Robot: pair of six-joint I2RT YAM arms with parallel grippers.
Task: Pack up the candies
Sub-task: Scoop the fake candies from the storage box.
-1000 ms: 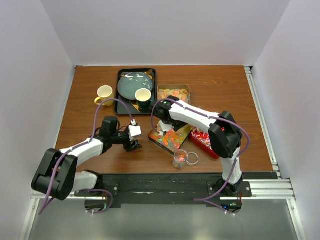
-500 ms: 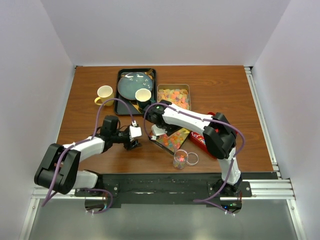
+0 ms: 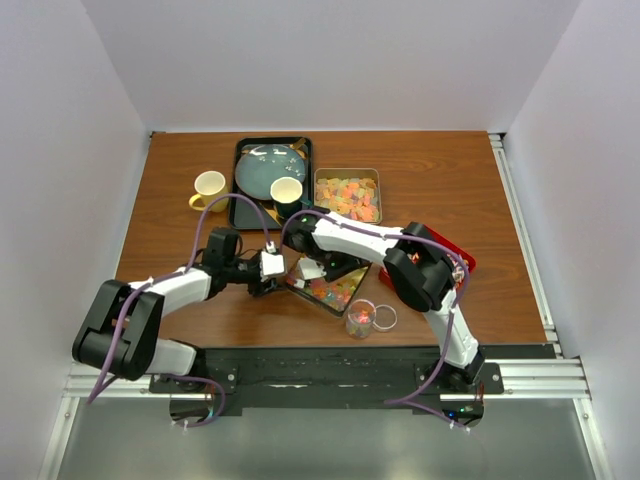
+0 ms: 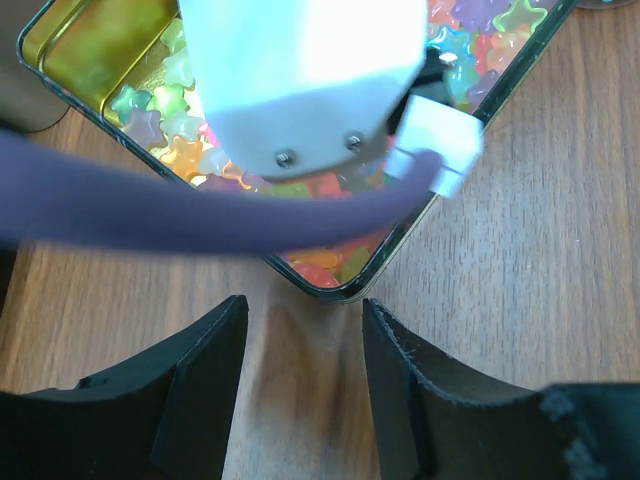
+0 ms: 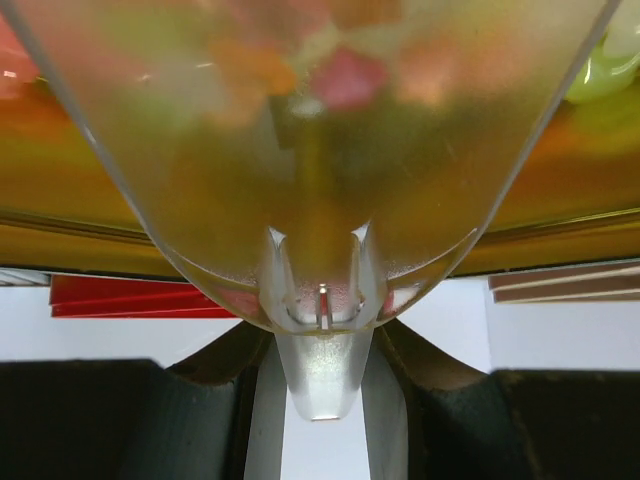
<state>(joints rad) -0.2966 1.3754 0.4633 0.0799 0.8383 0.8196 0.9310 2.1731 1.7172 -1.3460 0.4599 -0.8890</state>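
Candies [image 4: 150,110] fill the open tin [image 4: 340,293] at centre frame. The right gripper [image 5: 320,395] clamps a clear scoop [image 5: 310,150] by its handle, bowl over them, evidently to load it. The left gripper [image 4: 305,325], jaws partly apart and empty, faces the tin's corner, likely to brace it.

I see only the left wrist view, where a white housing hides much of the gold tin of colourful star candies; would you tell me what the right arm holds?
Observer: The right arm's fingers are shut on the handle of a translucent plastic scoop.
Operator: Thank you; where might the candies go?
Observer: Probably into a small clear glass jar, already holding some candies, beside the gold tin.
Operator: Is there another supply?
Observer: Yes, a second rectangular metal tin of pastel candies sits farther back.
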